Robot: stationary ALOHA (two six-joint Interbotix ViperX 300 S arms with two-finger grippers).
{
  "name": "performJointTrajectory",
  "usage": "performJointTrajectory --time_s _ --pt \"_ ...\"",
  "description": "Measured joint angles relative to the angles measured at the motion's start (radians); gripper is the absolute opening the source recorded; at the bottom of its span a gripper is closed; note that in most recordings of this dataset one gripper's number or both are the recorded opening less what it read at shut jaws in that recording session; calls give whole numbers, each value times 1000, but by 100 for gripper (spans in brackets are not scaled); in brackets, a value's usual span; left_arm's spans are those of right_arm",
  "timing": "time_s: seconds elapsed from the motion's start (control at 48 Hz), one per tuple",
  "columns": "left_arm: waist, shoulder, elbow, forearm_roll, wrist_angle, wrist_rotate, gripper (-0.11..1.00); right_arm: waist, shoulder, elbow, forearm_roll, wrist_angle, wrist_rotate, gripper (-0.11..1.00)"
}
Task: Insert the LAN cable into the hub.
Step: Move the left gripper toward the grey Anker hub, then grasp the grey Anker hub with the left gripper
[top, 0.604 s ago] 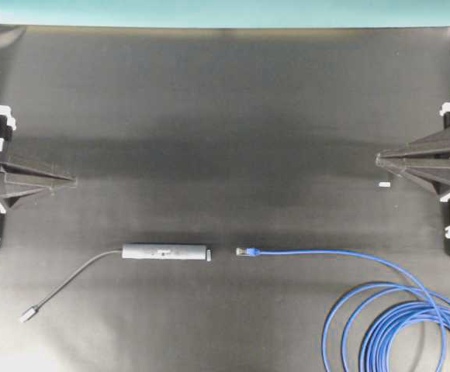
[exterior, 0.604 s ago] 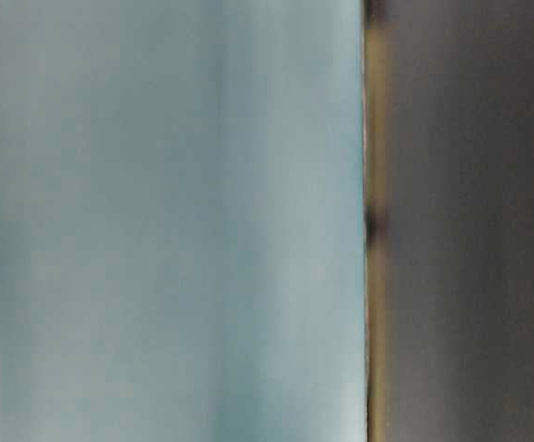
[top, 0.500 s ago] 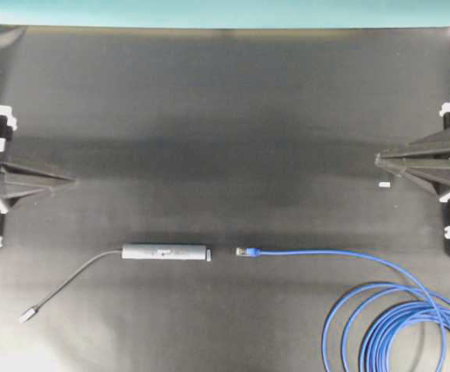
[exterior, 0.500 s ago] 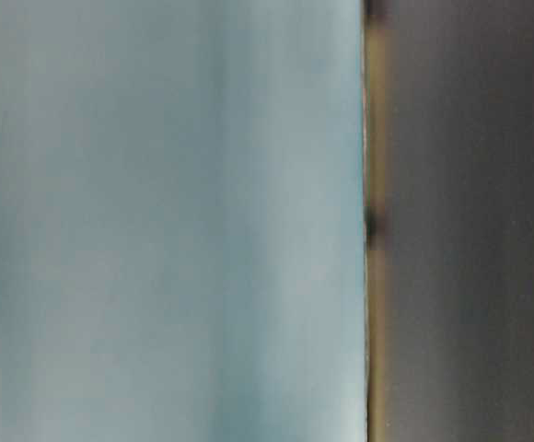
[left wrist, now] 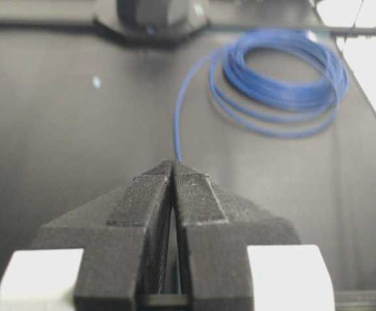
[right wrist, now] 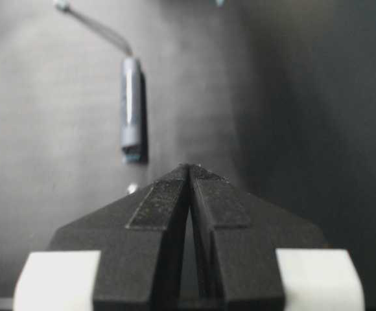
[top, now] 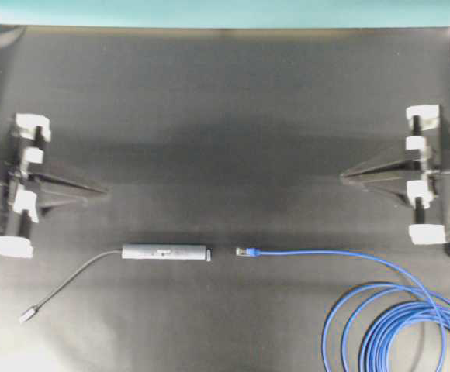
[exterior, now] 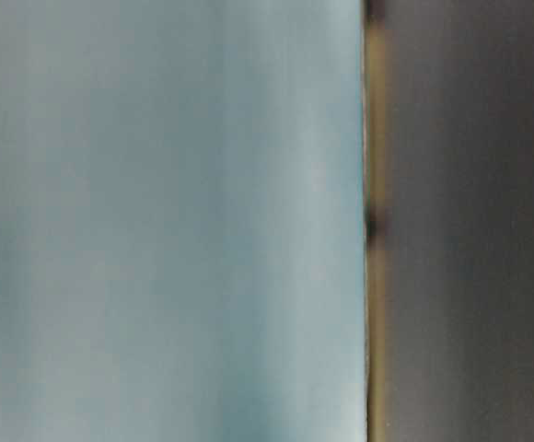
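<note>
Left gripper, right gripper: closed, seemingly empty.

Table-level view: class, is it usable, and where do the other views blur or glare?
Table-level view: fully blurred, only a pale blue area and a dark one. Left wrist view: LAN cable soft-focus, glare top right. Right wrist view: hub slightly soft. Overhead view: sharp, table unevenly lit.

Robot lab bench; black mat, teal backdrop, two arms
</note>
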Motion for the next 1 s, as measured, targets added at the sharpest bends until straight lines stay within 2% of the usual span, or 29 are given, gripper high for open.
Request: performJointTrajectory --time_s 0.083,0.146,0.292,0.354,0.396,0.584,0.667,0.875,1.0 --pt "-6 38 -5 -2 -25 0 2 2 21 -3 0 8 26 0" --pt "-11 64 -6 -2 -52 0 11 3 31 -6 2 9 34 0" --pt "-25 132 8 0 -106 -11 53 11 32 -6 2 15 41 3" --pt "-29 163 29 0 -140 -14 71 12 32 -8 2 18 48 10" --pt "-26 183 49 0 -173 -21 77 12 32 -8 2 21 57 17" --pt "3 299 124 0 -390 -49 68 14 32 -8 3 49 109 66" --pt "3 374 150 0 -489 -60 68 18 32 -9 2 52 118 80" --pt "-8 609 163 0 -701 -133 68 25 34 -17 3 66 121 81" --pt "-41 759 138 0 -781 -143 67 25 37 -17 3 80 123 81"
